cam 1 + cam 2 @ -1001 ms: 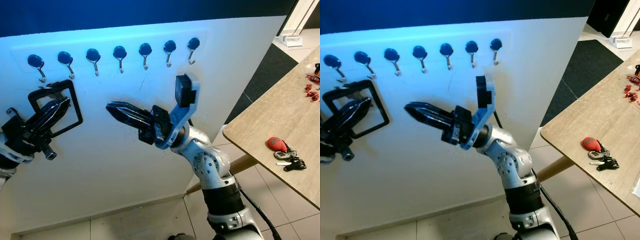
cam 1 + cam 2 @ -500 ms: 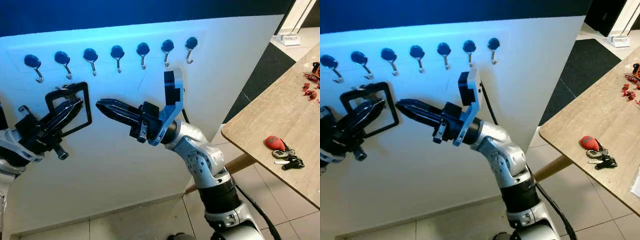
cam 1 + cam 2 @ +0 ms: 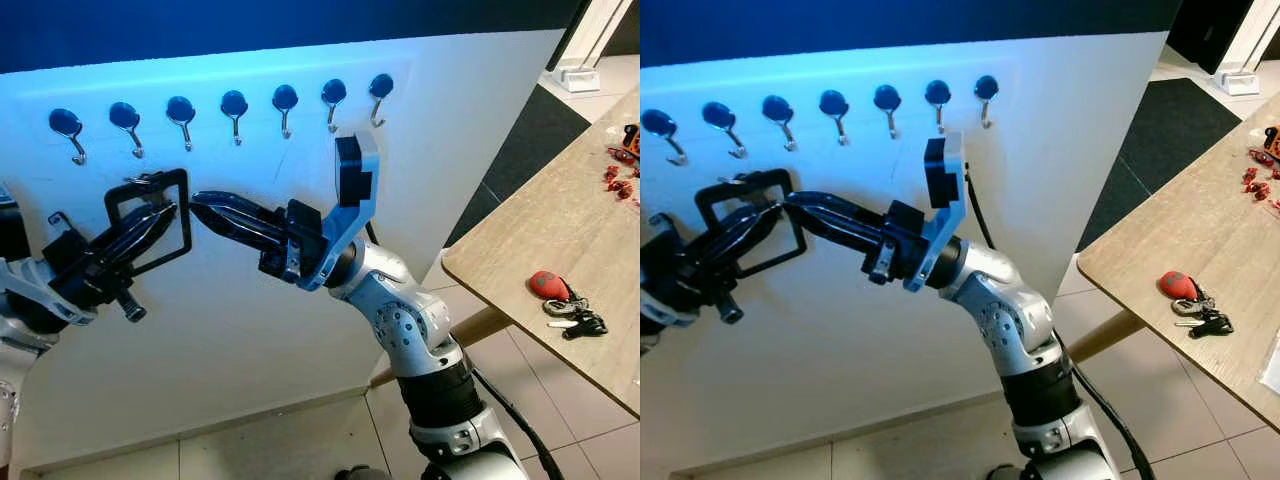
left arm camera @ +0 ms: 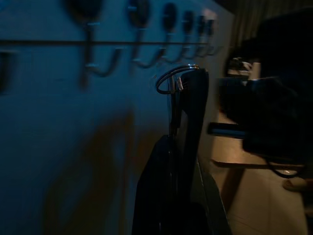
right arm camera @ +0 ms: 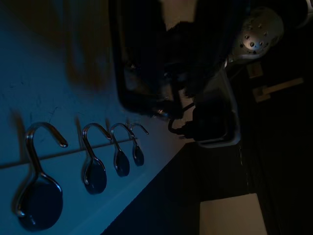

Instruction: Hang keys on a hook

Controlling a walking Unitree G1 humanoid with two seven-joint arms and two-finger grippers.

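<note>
Seven hooks (image 3: 233,112) line the white wall (image 3: 300,310), all bare. The left gripper (image 3: 150,222) has its jaws clamped on a black rectangular key holder (image 3: 150,217) with a small metal ring (image 4: 172,79) at its top, held just below the second and third hooks from the left. Its long axis stands roughly upright, ring end up. The right gripper (image 3: 212,207), jaws together, touches the frame's right edge. Likely step: bringing the grippers together for a handover; next the right one must grip the key holder. Another key bunch (image 3: 563,301) lies on the worktop (image 3: 560,230), far right.
</note>
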